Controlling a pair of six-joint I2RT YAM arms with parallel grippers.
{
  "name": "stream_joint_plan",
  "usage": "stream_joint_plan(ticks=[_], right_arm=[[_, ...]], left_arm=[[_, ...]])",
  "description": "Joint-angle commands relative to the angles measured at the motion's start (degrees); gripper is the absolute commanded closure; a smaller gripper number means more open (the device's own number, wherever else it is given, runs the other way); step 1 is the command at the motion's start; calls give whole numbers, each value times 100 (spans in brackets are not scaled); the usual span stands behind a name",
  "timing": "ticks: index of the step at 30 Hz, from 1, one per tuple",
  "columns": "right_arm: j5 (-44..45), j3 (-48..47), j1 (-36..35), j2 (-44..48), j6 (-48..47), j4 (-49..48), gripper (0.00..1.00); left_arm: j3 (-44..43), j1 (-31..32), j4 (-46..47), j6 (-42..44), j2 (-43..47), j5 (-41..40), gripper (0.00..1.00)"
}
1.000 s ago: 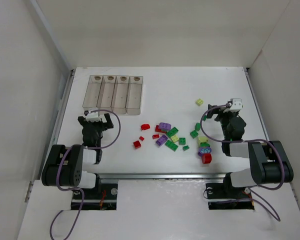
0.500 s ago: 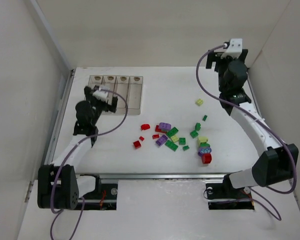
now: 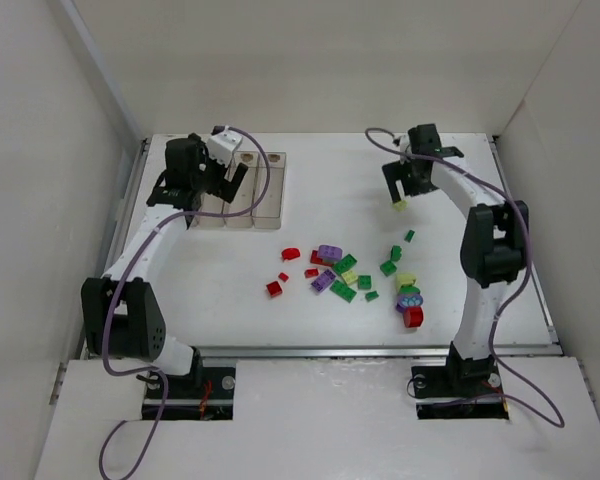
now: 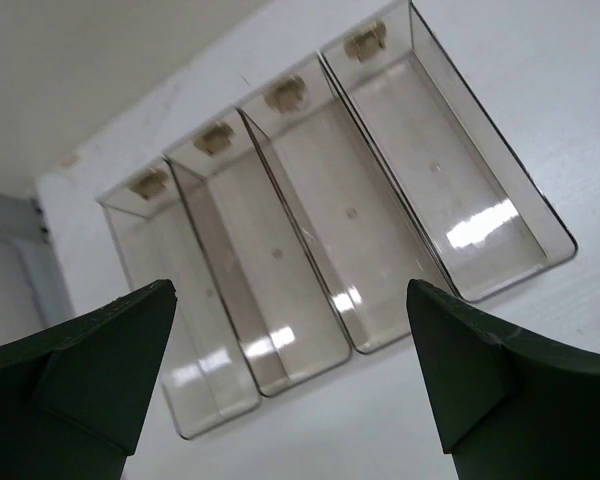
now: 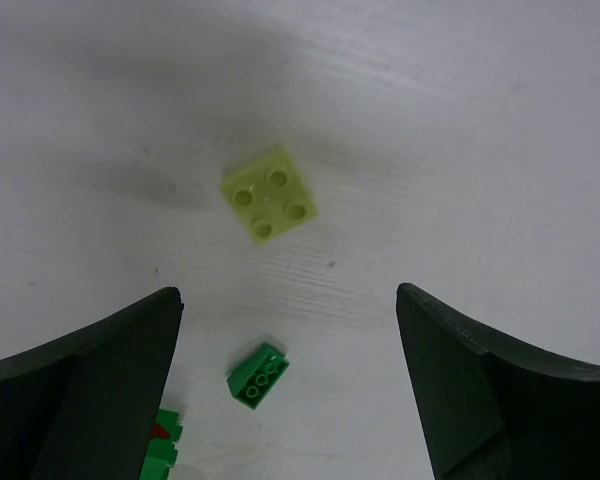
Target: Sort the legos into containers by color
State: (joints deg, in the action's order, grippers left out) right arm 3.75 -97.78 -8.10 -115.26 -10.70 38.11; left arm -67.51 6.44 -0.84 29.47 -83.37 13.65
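Observation:
Four clear containers (image 3: 252, 200) (image 4: 310, 250) stand joined in a row at the back left, and all look empty in the left wrist view. My left gripper (image 3: 212, 190) (image 4: 290, 290) hovers open over their near ends. The legos lie loose: a pale yellow brick (image 3: 399, 205) (image 5: 270, 192) sits alone at the back right, with my right gripper (image 3: 400, 190) (image 5: 288, 293) open just above it and nothing between the fingers. A small green brick (image 3: 409, 236) (image 5: 258, 375) lies nearer. Red, green, purple and yellow bricks (image 3: 335, 270) are scattered mid-table.
A small stack of yellow, purple and red bricks (image 3: 410, 300) stands near the right front. White walls close in the table on the left, back and right. Both arms reach far out from their bases at the near edge.
Both arms have swung out from folded poses near their bases: the left to the containers, the right up and then down over the pale yellow brick. No brick has moved.

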Motion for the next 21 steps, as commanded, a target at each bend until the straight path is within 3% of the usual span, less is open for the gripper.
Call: stream_joint_plan(ticks=[1, 7, 14, 21], right_arm=[[-383, -119, -43, -30, -11, 593, 7], [-472, -119, -43, -496, -187, 303, 9], [-331, -172, -43, -945, -424, 250, 19], [-384, -479, -43, -1200, -529, 65, 19]], left_arm=[[-175, 42, -365, -451, 181, 75, 0], [27, 42, -364, -504, 233, 147, 0], [80, 42, -364, -504, 234, 147, 0], [80, 42, -364, -504, 287, 94, 0]])
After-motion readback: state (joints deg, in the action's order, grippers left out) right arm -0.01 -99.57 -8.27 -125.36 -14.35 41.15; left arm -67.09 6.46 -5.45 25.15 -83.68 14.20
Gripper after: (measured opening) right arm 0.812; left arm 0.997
